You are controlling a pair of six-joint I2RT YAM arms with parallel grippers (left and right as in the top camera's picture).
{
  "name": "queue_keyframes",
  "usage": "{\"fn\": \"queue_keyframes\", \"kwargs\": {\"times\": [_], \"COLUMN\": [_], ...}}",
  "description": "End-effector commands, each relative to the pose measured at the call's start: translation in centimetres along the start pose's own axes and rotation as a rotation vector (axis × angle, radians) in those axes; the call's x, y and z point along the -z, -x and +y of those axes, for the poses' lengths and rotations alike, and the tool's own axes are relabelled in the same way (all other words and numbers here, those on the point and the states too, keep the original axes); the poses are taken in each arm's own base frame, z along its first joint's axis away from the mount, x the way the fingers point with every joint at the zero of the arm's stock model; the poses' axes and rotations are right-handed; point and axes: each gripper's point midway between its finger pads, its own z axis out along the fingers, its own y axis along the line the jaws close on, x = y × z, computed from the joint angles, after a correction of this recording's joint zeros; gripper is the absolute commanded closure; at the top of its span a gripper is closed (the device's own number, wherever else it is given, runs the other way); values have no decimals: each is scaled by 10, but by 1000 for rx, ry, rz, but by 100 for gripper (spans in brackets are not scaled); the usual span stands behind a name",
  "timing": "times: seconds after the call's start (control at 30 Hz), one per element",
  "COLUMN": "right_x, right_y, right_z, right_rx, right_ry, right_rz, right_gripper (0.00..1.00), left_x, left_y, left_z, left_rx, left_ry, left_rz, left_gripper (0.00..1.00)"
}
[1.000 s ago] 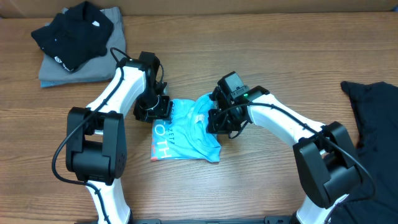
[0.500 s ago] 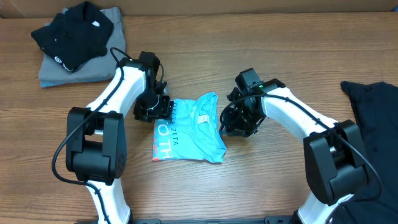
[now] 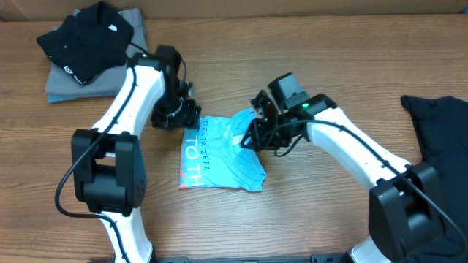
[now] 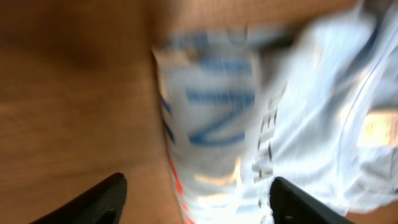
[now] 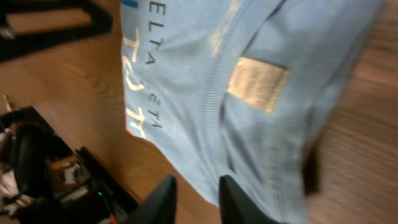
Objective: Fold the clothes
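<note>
Both grippers have shifted around a folded light blue T-shirt (image 3: 219, 155) on a wooden table (image 3: 307, 219).
Upper left, a black garment (image 3: 86, 36) sits on a grey garment (image 3: 69, 88); the left gripper (image 4: 198, 185) has pulled back to the shirt's upper-left corner, jaws wide apart, empty; the shirt lies centre frame, lettering up; the right gripper (image 5: 197, 182) has returned over its collar, jaws narrowly parted, nothing visibly pinched; a second black garment (image 3: 439, 139) lies far right.

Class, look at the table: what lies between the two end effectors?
In the overhead view, the upper part of the blue T-shirt lies between the left end effector and the right end effector.
</note>
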Motion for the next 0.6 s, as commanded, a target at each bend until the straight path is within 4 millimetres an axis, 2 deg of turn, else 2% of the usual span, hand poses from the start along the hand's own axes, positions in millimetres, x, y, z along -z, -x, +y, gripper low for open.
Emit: {"fn": "queue_keyframes", "kwargs": {"times": [0.0,0.1,0.13,0.2,0.4,0.57], "right_x": [-15,-31,-36,-44,-64,-65], "right_y": [2,-3,-5,-6,-8,-18], "right_z": [0,-4,-5,-7,-10,4], "right_rx": [-59,-91,-102,-101,-96,-91], "right_ry": [-45,-58,-63,-64,-56,11], "right_rz": [5,43,55,68,97,145], "right_gripper": [66,66,66,65,64,87], "left_x": [10,8,8,6,-3,-15], "left_y": [19,27,28,30,28,22], "left_z": [6,6,5,1,-1,1], "left_rx": [-9,-17,-30,-74,-79,-75], "left_ry": [-15,-26,-34,-49,-64,-64], "left_rz": [-74,-106,-111,-120,-116,-100], "left_gripper": [18,16,19,31,36,35]}}
